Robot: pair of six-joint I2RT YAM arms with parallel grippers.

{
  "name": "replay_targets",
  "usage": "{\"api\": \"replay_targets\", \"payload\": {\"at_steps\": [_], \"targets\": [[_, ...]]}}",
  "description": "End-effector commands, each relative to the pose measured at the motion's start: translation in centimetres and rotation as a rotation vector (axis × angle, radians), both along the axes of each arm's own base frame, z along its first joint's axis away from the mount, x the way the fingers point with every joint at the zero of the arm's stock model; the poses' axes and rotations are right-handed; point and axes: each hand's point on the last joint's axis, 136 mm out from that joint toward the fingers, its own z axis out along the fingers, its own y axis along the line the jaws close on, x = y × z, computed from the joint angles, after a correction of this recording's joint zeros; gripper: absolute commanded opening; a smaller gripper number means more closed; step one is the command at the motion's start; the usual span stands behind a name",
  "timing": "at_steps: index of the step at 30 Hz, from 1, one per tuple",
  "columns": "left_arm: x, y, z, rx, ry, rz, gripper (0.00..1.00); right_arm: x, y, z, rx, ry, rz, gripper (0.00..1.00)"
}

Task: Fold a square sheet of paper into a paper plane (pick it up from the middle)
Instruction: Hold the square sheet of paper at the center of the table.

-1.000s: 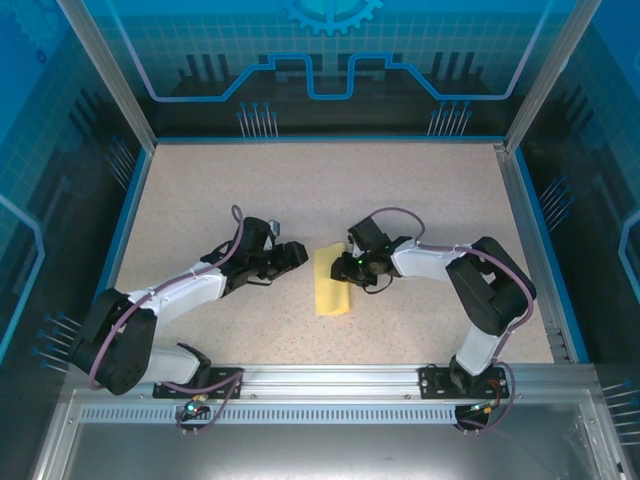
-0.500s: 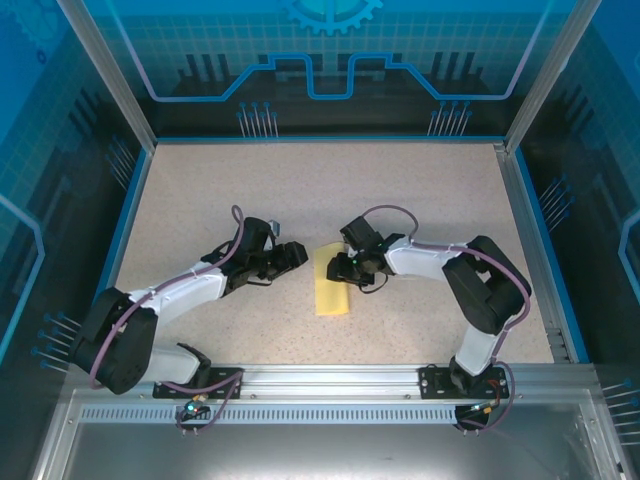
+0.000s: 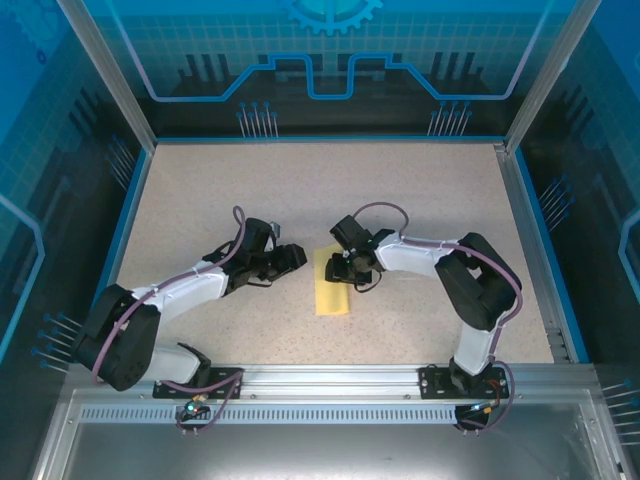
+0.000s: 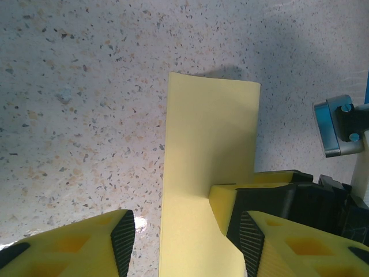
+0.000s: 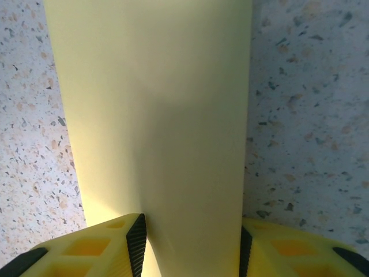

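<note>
The square sheet of paper [image 3: 331, 296], folded to a pale-yellow oblong strip, lies flat mid-worktop [image 3: 420, 190]. Left tool [image 3: 297, 258]: parted, empty, just beside the strip. Right tool [image 3: 338, 268]: half-parted over the far end, one pad at a long edge, the other on the strip; grasp cannot be confirmed.

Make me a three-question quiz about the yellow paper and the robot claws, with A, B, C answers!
1. Where is the paper?
A) in the far corner
B) in the middle of the table, partly under the right claw
C) on the floor
2. What colour is it?
A) pale yellow
B) red
C) green
3. The left claw is:
A) shut tight
B) holding a cup
C) open
Answers:
1 B, it lies mid-table with the right claw over its far end.
2 A, plain yellow on the speckled top.
3 C, its jaws stand apart.
</note>
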Motion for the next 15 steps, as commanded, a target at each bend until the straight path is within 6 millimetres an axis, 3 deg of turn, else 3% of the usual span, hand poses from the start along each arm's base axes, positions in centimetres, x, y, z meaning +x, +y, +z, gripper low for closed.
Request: {"api": "replay_targets", "payload": {"at_steps": [1, 9, 15], "targets": [[0.1, -0.4, 0.1, 0.016, -0.002, -0.025, 0.55, -2.3, -3.9, -4.5, -0.218, 0.088, -0.009, 0.46], [0.0, -0.9, -0.2, -0.001, 0.013, -0.035, 0.51, -2.7, -4.2, -5.3, -0.243, 0.114, -0.016, 0.46], [-0.2, -1.9, -0.5, -0.030, 0.027, -0.065, 0.43, -3.0, -4.2, -5.7, -0.245, 0.136, -0.040, 0.46]]}}
